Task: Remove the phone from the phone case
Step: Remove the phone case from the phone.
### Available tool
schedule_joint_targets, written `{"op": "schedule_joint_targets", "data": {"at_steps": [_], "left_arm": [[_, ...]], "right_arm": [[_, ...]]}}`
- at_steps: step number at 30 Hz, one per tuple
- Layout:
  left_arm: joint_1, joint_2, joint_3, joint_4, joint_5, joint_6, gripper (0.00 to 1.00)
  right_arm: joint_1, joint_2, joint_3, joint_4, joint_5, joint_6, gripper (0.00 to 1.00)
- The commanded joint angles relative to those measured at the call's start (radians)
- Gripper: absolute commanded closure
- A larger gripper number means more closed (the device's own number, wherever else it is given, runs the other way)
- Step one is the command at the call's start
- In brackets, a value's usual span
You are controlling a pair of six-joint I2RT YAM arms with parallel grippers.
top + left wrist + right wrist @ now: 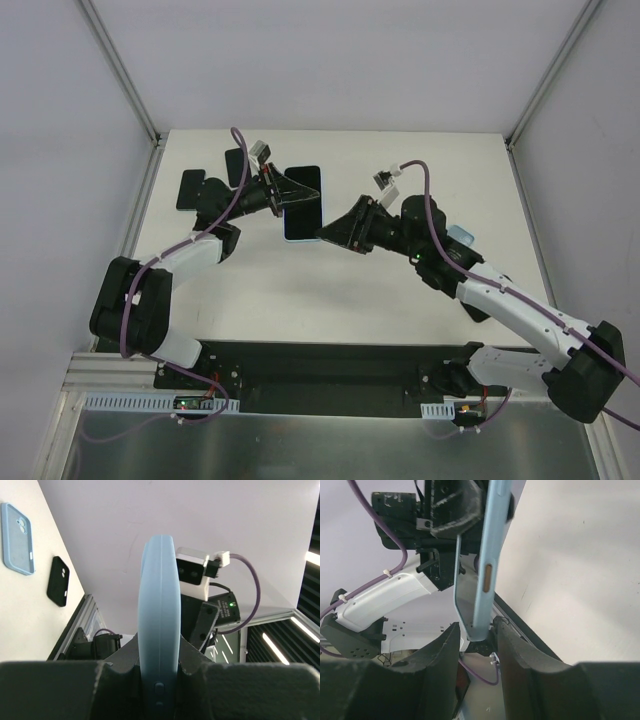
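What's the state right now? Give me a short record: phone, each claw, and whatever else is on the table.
phone state: phone seated in its phone case, not out yet
left: left claw shut across the phone case
right: right claw open, one finger on each side of the phone case's end, not clamped
table: table also holds a spare blue case and a black case

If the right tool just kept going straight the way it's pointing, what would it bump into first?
The cased phone, gripped by the left tool. Its near end already sits between the fingers of the right tool. Depth is hard to judge, but nothing else appears to lie in between.
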Motion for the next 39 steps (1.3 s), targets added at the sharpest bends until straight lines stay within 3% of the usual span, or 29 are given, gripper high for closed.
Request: {"op": "schedule_joint_targets", "data": {"at_steps": [1,7,11,14,15,22,26,32,39], "left_arm": [[-0.002,-0.071,0.019,0.122,-0.054,-0.034,1.0],[0.003,-0.079,0.014,0.125,-0.052,-0.034,1.0],[0.005,-0.079,0.011,0.127,-0.05,-0.039,1.0],[0.005,-0.077,0.011,0.128,-0.055,-0.045,1.0],[0.005,-0.074,0.01,0.128,-0.058,-0.047,1.0],[0.005,-0.025,-0.01,0.179,-0.095,-0.101,1.0],[0.005,-0.016,-0.026,0.196,-0.11,-0.157,1.0],[-0.014,-0.109,-0.081,0.085,-0.142,-0.194,1.0],[-0.057,-0.203,-0.13,0.025,-0.188,-0.221,1.0]], "right_arm": [[0.01,0.018,-0.021,0.083,-0.041,0.038,0.63],[0.007,0.013,-0.031,0.09,-0.026,0.047,0.72],[0.002,0.016,-0.03,0.11,-0.03,0.05,0.73],[0.002,0.024,-0.031,0.168,-0.052,0.056,0.87],[0.002,0.025,-0.033,0.191,-0.061,0.061,0.98],[0.013,0.027,-0.001,0.4,-0.236,-0.043,0.99],[0.016,-0.022,0.01,0.359,-0.242,-0.181,0.99],[0.014,-0.061,0.001,0.323,-0.256,-0.362,0.99],[0.014,-0.045,0.018,0.32,-0.262,-0.436,0.99]]}}
